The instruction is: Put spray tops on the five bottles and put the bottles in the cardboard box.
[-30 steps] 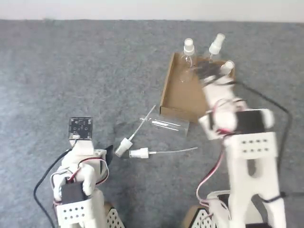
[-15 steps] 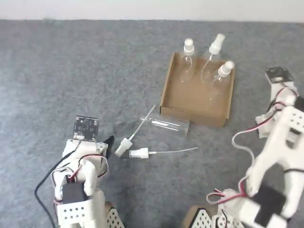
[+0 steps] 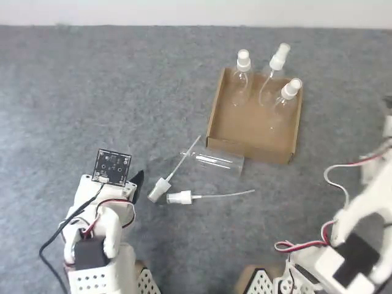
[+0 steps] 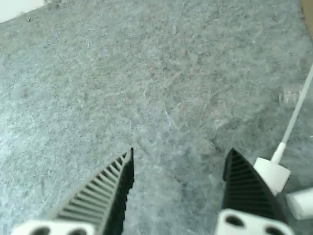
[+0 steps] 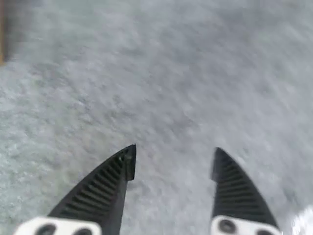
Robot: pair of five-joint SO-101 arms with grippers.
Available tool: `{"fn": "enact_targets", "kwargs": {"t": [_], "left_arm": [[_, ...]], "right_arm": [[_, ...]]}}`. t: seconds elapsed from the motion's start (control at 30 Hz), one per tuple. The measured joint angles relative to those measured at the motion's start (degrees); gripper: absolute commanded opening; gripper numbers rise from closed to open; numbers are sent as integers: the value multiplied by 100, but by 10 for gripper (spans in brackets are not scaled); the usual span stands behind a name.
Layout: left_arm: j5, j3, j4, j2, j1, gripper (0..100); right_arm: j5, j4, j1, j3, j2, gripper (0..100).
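Observation:
The cardboard box [image 3: 288, 138] lies on the grey carpet with three clear bottles standing at its far side, each wearing a white spray top [image 3: 243, 60] [image 3: 280, 56] [image 3: 291, 87]. A bare clear bottle [image 3: 215, 162] lies on its side in front of the box. Two loose spray tops with long tubes [image 3: 160, 187] [image 3: 180, 197] rest beside it. My left gripper [image 4: 178, 156] is open just left of those tops; one top [image 4: 272, 172] sits by its finger. My right gripper [image 5: 173, 152] is open over bare carpet, and its arm [image 3: 358, 226] stands at the right edge.
Grey carpet spreads wide to the left of and behind the box. A red and white cable [image 3: 306, 245] loops by the right arm's base. A brown strip [image 5: 2, 34] shows at the right wrist view's corner.
The right arm pulled back from over the box and swung off to the right edge. The left arm rose slightly.

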Motion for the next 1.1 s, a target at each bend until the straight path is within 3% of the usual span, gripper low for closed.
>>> {"fn": "enact_targets", "kwargs": {"t": [0.17,0.37,0.5,0.7,0.8,1.1], "left_arm": [[0,0,0,0,0,269],[0,0,0,0,0,269],[0,18,0,0,0,269],[0,105,0,0,0,269],[0,105,0,0,0,269],[0,105,0,0,0,269]], "right_arm": [[466,237,879,-167,-176,236],[835,246,1222,-167,-176,236],[1451,299,1741,-62,-176,236],[2804,193,3130,299,-176,236],[3147,35,3244,527,-176,236],[3200,-378,3244,580,-185,236]]}}
